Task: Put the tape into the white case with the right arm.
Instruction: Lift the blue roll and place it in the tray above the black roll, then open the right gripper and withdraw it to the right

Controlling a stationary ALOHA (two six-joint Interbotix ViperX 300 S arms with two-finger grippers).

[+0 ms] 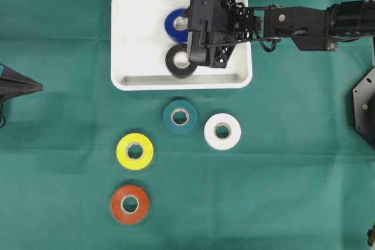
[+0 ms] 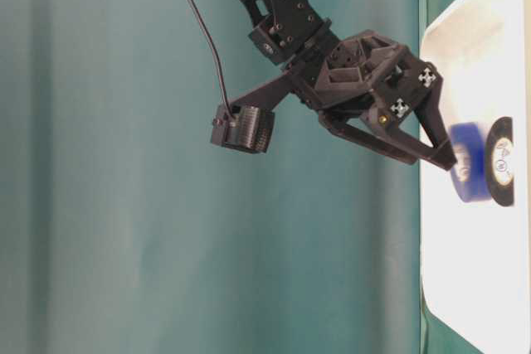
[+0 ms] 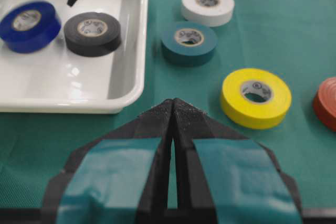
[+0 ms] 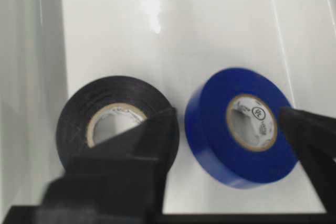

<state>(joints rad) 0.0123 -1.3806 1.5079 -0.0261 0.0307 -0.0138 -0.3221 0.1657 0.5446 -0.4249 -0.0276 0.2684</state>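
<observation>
My right gripper [image 4: 226,124] spread wide over the blue tape [image 4: 239,127], blue tape lying flat in the white case [image 1: 132,39] beside the black tape [image 4: 113,121], near the case's middle, my left gripper [image 3: 173,116] pressed together

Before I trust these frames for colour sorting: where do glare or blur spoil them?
Right wrist view: glare on the shallow white plastic case, soft focus on the blue tape roll. Table-level view: case washed out, blue roll smeared. Left wrist view: near teal-patched pincer blurred. Overhead view: sharp.

Open right claw [image 4: 226,129] straddles blue tape [image 4: 239,127], seemingly tilted, beside black tape [image 4: 113,124].
</observation>
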